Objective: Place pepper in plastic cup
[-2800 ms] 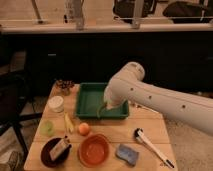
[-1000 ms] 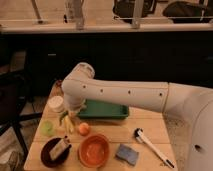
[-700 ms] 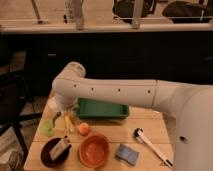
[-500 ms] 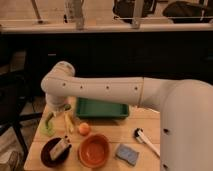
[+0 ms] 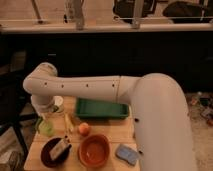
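Note:
The pale green see-through plastic cup (image 5: 46, 128) stands at the table's left side. My gripper (image 5: 46, 115) hangs from the white arm (image 5: 90, 89) straight above the cup, close to its rim. A slim dark green shape (image 5: 39, 121) shows at the cup's left rim under the gripper; it looks like the pepper. I cannot tell whether it is held or rests in the cup. Most of it is hidden by the wrist.
A white round tub (image 5: 58, 103) stands behind the cup and a green tray (image 5: 102, 108) at the back. A slim yellow vegetable (image 5: 69, 123), an orange fruit (image 5: 84, 129), an orange bowl (image 5: 94, 150), a dark bowl (image 5: 54, 151) and a blue sponge (image 5: 126, 154) lie on the wooden table (image 5: 112, 130).
The arm has swung left from over the green tray, past the yellow vegetable, and the gripper now hangs over the plastic cup.

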Tool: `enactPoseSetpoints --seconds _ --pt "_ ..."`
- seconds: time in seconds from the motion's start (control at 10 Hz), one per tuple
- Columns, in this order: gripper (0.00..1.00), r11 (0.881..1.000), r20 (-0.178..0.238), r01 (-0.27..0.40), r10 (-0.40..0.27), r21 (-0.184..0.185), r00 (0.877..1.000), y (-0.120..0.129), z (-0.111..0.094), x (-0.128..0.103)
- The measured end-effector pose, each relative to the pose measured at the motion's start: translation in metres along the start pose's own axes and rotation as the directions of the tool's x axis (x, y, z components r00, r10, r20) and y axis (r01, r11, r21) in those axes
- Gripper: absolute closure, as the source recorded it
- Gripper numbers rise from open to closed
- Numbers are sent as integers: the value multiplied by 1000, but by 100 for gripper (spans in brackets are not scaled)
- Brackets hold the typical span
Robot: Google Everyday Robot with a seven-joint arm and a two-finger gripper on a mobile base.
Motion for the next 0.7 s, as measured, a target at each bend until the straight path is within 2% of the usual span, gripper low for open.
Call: enactPoseSetpoints --seconds 0.5,0.7 --pt "100 996 18 77 -76 -50 997 -6 25 -3" --pt "100 992 24 97 -95 -85 995 -7 44 -3"
